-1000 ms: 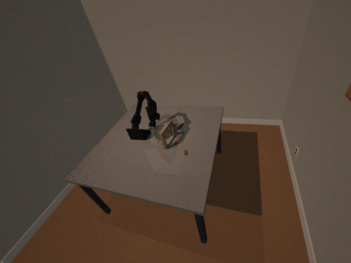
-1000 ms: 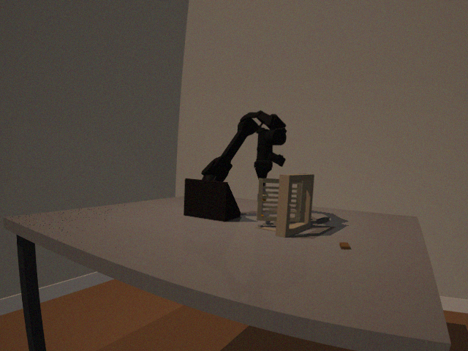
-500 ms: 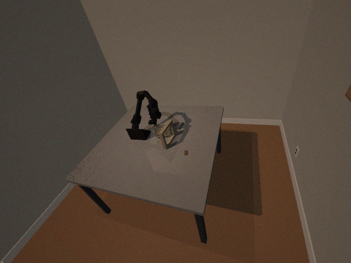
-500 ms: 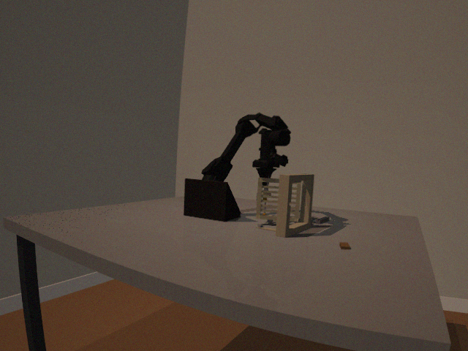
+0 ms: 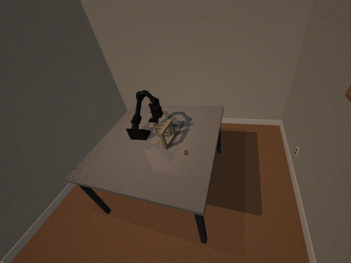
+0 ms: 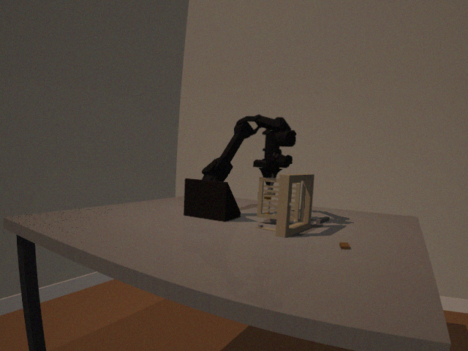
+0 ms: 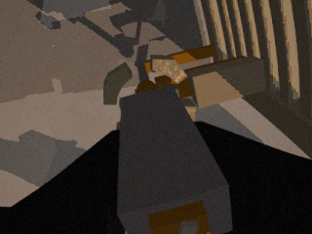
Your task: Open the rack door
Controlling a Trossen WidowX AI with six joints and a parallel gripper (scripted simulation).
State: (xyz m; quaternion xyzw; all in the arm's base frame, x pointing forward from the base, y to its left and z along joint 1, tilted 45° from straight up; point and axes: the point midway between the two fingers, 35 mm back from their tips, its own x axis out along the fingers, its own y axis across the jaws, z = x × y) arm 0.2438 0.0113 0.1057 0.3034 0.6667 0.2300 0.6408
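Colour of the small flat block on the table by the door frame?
Orange-brown; shows best in the exterior view.

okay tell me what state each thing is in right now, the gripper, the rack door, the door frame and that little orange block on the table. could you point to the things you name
Gripper (image 5: 156, 122) (image 6: 270, 183): fingers closed on the door's handle, pointing down.
Rack door (image 5: 158, 128) (image 6: 260, 196) (image 7: 257, 46): swung open from the frame, exact angle unclear.
Door frame (image 5: 163, 139) (image 6: 282, 205): standing upright on the table.
Orange block (image 5: 186, 152) (image 6: 344, 245): lying on the table, apart from the frame.
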